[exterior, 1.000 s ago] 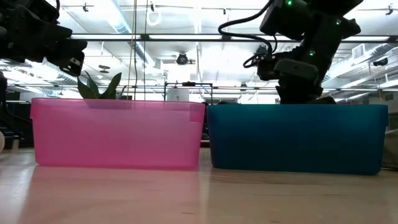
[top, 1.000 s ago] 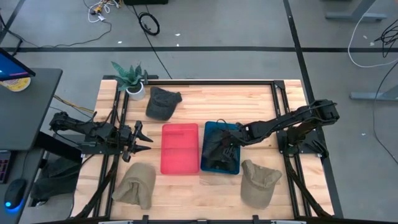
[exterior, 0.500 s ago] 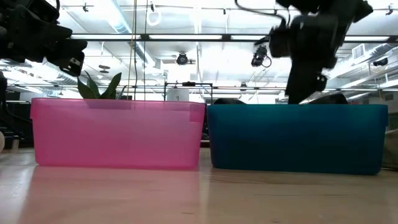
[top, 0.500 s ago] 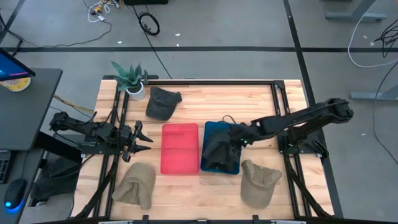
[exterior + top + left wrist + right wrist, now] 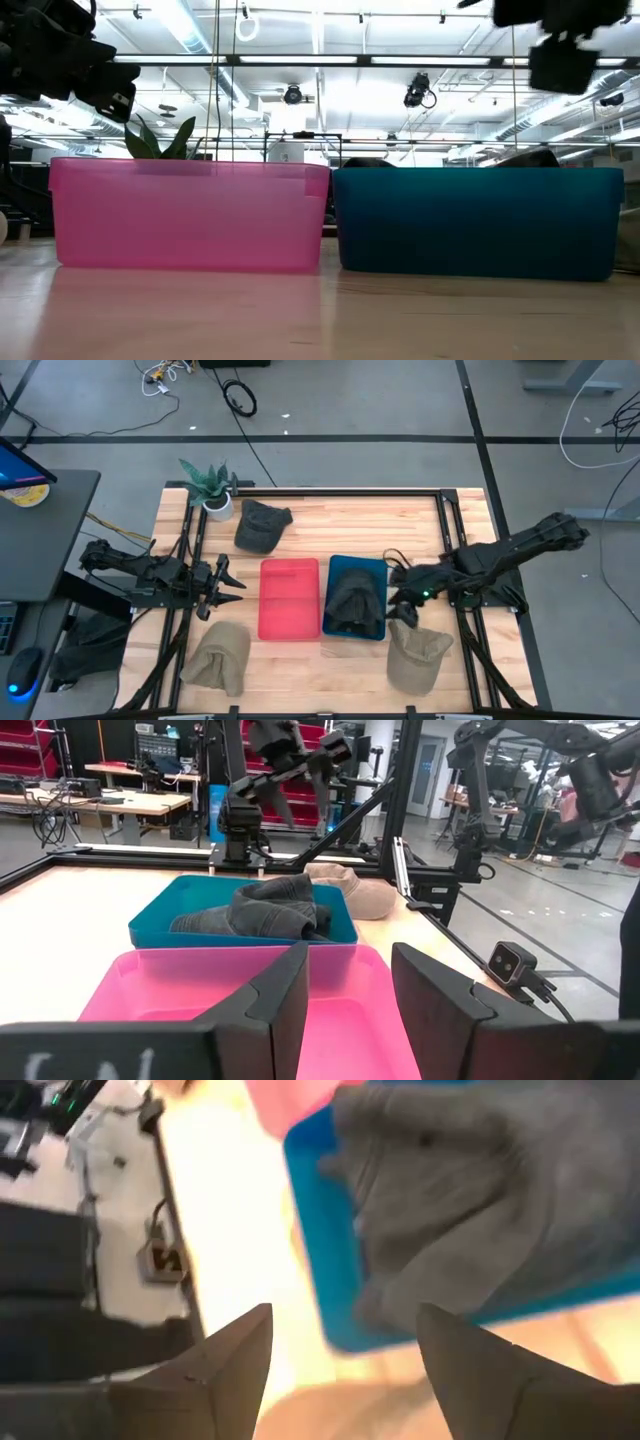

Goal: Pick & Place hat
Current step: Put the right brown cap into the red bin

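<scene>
A dark grey hat [image 5: 355, 598] lies crumpled inside the blue bin [image 5: 378, 565], resting on the bin's floor; it also shows in the right wrist view [image 5: 480, 1200] and the left wrist view [image 5: 275, 910]. My right gripper [image 5: 400, 606] hangs open above the table just right of the blue bin's near right corner, beside a tan hat [image 5: 415, 652], with nothing between its fingers [image 5: 232, 1355]. My left gripper [image 5: 226, 585] waits open left of the pink bin [image 5: 290, 598], its fingers [image 5: 285, 990] level and pointing toward the bins.
A second dark hat [image 5: 262, 525] lies at the back beside a potted plant [image 5: 208, 488]. Another tan hat [image 5: 220, 656] lies near the front left. The two bins stand side by side mid-table [image 5: 190, 212], [image 5: 478, 220]. Bare wood lies at the far right.
My right gripper has opened and let go of the dark grey hat, which now lies in the blue bin. The gripper has risen out of the bin and drawn back toward the table's right and near edges.
</scene>
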Motion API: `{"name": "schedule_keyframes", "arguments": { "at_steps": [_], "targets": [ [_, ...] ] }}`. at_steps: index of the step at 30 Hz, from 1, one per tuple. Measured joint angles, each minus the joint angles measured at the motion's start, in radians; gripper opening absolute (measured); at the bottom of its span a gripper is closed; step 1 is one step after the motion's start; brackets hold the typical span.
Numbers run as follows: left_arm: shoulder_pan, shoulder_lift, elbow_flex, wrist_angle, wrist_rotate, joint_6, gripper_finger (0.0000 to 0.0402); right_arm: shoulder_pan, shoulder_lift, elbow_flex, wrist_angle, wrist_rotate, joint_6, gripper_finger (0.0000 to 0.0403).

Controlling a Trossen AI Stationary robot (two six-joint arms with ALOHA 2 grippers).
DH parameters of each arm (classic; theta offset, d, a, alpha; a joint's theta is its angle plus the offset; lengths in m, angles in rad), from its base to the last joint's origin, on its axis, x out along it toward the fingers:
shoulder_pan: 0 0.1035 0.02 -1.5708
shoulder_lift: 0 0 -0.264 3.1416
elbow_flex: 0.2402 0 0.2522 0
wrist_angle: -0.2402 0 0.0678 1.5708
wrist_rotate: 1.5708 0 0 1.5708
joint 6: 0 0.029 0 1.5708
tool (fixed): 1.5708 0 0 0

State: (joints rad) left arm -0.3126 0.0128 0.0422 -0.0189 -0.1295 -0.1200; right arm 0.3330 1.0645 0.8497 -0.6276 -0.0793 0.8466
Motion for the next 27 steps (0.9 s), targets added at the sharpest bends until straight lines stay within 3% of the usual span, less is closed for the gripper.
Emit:
{"name": "schedule_keyframes", "arguments": {
  "at_steps": [9, 15, 27],
  "targets": [
    [0.000, 0.000, 0.000, 0.000, 0.000, 0.000, 0.0149, 0.283, -0.003, 0.000, -0.119, 0.012, 0.110, 0.0228],
    [0.000, 0.000, 0.000, 0.000, 0.000, 0.000, 0.0149, 0.447, 0.019, 0.000, -0.171, 0.079, 0.195, 0.0226],
    [0.000, 0.000, 0.000, 0.000, 0.000, 0.000, 0.0149, 0.607, 0.201, -0.032, -0.033, 0.125, 0.218, 0.0226]
  ]
}}
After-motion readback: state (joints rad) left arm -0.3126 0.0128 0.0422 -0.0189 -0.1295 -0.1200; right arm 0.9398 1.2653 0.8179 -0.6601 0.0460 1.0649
